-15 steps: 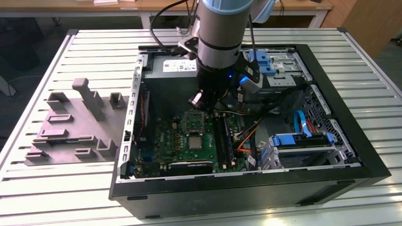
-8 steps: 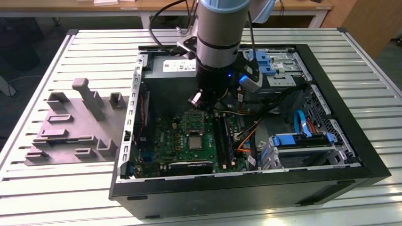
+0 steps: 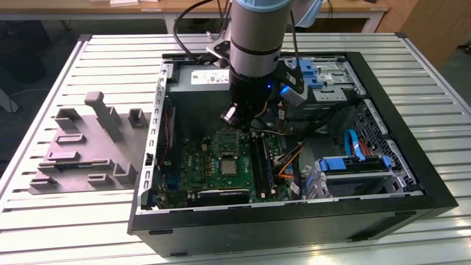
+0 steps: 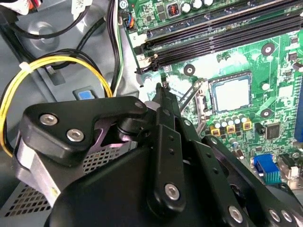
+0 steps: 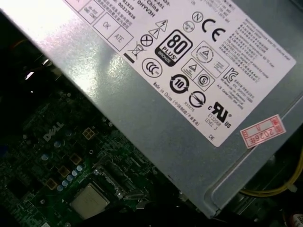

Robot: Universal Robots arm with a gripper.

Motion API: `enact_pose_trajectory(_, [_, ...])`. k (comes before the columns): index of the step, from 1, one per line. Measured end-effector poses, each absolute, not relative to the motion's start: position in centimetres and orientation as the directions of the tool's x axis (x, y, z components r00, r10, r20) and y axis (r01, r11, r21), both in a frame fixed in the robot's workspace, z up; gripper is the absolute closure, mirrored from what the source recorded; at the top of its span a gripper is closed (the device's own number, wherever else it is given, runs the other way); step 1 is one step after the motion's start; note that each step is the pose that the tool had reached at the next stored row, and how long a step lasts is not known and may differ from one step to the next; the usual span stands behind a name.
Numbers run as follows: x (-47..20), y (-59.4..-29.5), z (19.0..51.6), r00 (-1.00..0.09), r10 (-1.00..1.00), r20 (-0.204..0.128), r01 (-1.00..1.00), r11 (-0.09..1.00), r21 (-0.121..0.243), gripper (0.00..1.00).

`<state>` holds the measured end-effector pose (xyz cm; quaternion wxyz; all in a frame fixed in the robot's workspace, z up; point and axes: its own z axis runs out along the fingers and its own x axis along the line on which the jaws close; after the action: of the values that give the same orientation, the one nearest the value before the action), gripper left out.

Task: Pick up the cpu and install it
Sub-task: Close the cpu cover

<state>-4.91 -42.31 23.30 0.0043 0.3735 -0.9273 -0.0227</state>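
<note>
Cables point(image 4: 57, 64) beside fingers point(image 4: 163, 92); cpu point(image 4: 232, 94) in socket point(image 4: 203, 101).

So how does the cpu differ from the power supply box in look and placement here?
The cpu is a small pale square chip lying flat in the motherboard's socket; the power supply box is a large grey metal housing standing well above the board. The cpu's top is plain, while the power supply carries a white label full of marks. Both sit inside the computer case and have metallic surfaces.

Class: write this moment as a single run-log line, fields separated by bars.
cpu seated in socket on motherboard | end effector above the board, beside the socket, holding nothing visible | case open
</note>
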Motion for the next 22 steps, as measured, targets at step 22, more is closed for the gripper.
enact_pose_trajectory(22, [-5.14,-42.32,23.84,-0.673,-0.740,-0.013,-0.739,0.671,0.058,0.89])
